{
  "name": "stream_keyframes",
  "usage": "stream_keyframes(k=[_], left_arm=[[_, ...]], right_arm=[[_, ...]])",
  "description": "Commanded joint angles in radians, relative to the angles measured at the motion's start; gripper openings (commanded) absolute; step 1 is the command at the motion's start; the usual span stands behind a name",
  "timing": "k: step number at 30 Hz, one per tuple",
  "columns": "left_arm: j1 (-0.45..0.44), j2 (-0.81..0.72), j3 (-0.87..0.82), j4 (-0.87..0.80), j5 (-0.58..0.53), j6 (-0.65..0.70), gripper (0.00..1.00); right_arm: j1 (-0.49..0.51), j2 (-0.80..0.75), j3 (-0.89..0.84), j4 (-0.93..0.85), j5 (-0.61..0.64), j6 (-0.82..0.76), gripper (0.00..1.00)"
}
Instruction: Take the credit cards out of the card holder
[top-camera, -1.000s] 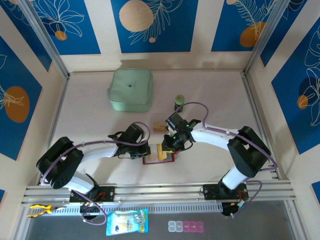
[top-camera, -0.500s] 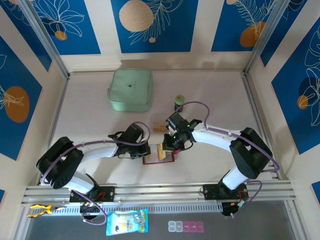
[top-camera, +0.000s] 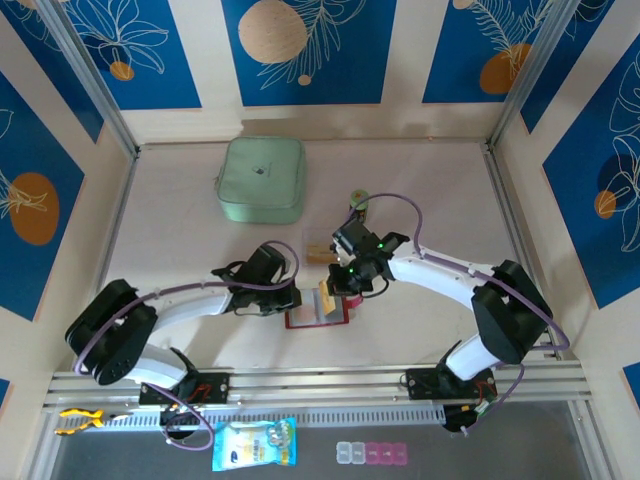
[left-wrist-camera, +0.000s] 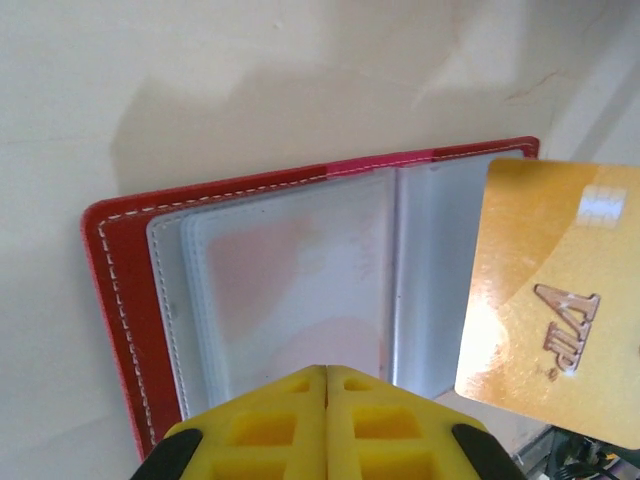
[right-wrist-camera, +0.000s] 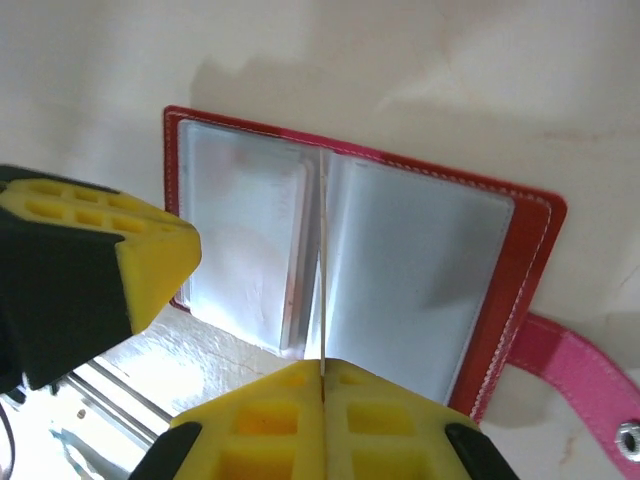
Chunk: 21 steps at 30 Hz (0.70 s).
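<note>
The right gripper (right-wrist-camera: 323, 368) has its fingers pressed tight on a credit card (left-wrist-camera: 548, 300) — gold-faced, and seen edge-on as a thin pale line from its own wrist camera. The card holder (top-camera: 318, 318) lies spread open and flat on the table (top-camera: 430, 190), near the middle of the near side and squarely between the two arms. Its pink strap tab (right-wrist-camera: 580, 372) trails off the end away from the left gripper (left-wrist-camera: 327, 372).

The card stands on edge over the holder's centre fold, its plane running along that fold. It looks free of the clear pockets, though its lowest edge is hard to judge.

The left gripper is clamped together with nothing between its fingers, tips down at the holder's left half — seemingly pinning it, though contact is not certain.

So the right arm owns this card, with the holder directly beneath it. The coming move likely calls for a lift, then a carry to the right or far side onto bare table, short of the mint-green case (top-camera: 261, 180).
</note>
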Motion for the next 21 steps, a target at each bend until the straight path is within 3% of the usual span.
stream_keyframes(k=[1, 13, 21], left_arm=[[-0.002, -0.043, 0.009, -0.035, -0.026, 0.006, 0.07], [0.024, -0.142, -0.041, -0.061, -0.049, 0.004, 0.08], [0.035, -0.189, -0.069, -0.093, -0.06, 0.013, 0.08]], right_arm=[[0.0, -0.009, 0.067, -0.112, 0.019, -0.23, 0.06], [0.009, 0.085, 0.234, -0.296, 0.125, -0.949, 0.01], [-0.029, 0.205, 0.405, -0.401, 0.178, -1.211, 0.0]])
